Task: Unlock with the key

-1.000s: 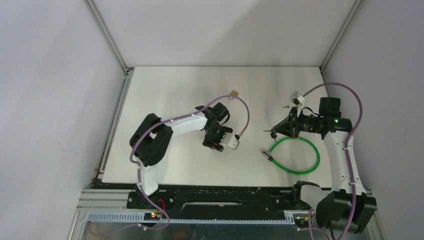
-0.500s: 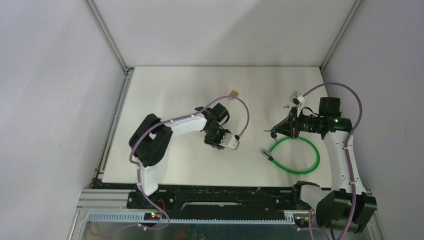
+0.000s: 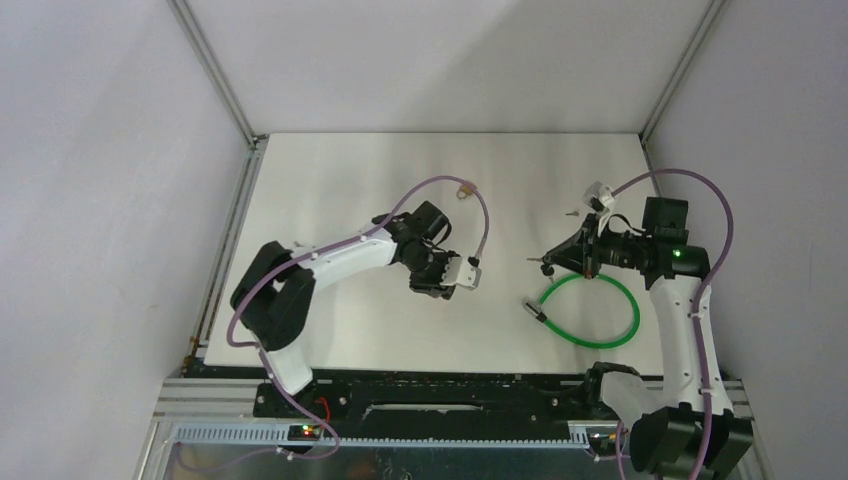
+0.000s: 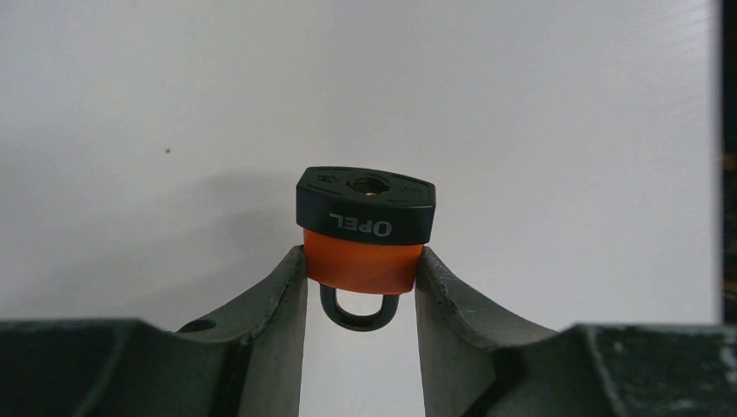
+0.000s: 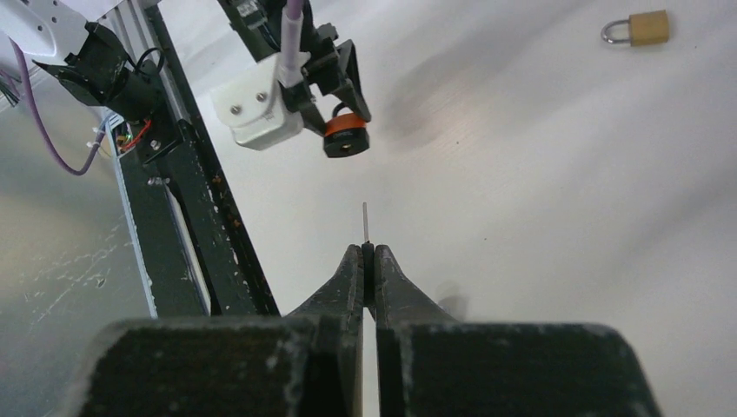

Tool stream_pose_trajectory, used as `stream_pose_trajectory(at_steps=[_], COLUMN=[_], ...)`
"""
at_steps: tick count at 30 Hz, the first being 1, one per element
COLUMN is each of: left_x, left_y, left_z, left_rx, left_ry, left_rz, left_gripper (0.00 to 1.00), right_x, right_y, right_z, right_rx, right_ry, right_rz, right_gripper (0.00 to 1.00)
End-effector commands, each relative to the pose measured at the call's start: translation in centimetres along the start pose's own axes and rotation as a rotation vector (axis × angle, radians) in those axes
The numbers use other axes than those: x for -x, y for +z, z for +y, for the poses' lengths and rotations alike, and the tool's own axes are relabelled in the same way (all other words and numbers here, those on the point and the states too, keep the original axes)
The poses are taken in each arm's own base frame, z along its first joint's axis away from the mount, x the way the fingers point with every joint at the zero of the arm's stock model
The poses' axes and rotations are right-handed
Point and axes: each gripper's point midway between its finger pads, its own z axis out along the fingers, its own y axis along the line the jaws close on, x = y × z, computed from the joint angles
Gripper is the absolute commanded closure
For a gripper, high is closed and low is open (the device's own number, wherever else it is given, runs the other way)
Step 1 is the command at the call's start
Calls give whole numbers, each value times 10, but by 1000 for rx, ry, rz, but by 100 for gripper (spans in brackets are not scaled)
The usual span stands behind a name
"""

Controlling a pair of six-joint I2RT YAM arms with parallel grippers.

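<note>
My left gripper [image 4: 361,261] is shut on an orange padlock with a black keyhole end [image 4: 365,228]. The keyhole faces away from the wrist and the shackle [image 4: 359,309] hangs between the fingers. The padlock is held above the table's middle [image 3: 437,287]. My right gripper [image 5: 368,252] is shut on a key, and the thin blade [image 5: 366,222] sticks out of the tips. It points at the padlock [image 5: 346,137] across a clear gap. In the top view the right gripper [image 3: 550,263] is to the right of the padlock.
A brass padlock [image 3: 466,186] lies on the table behind the left arm and also shows in the right wrist view [image 5: 639,29]. A green cable loop [image 3: 632,302] with a metal end [image 3: 535,309] lies below the right gripper. A black frame rail [image 3: 450,382] runs along the near edge.
The left arm has risen a little and its wrist has turned, with the padlock staying near the same spot. The right arm has shifted only slightly.
</note>
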Motion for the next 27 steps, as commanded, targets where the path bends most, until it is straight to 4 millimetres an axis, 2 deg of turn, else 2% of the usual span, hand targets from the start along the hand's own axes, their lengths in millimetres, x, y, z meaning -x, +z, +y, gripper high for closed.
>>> stream_pose_trajectory(at_steps=[1,7,13,16,19,23,27], left_x=[43,63,85,91,98,112,127], left_y=[-40,-69,-106,-115,-121,-131,-139], left_z=[-33,-98,-134,-139,-132,-127,-131], left_rx=[-132,-371,-540,-547,-485,-470,-466], left_ry=[-88,-223,-296,-283,-235,-170,-96], left_rz=[-120,-208,-270,-300,-324,-353,-348], left_gripper=[100,100,100,100,100,100,100], right_x=[17,24,19,14,11,9,5], right_y=[3,17,30,38,42,38,30], right_z=[16,46,84,99,109,127,132], right_rx=[32,81,192,236,264,315,316], right_ry=[-69,-234,-444,-531,-589,-632,-664], right_rz=[-41,-17,46,74,86,75,65], right_gripper=[100,100,100,100,100,100,100])
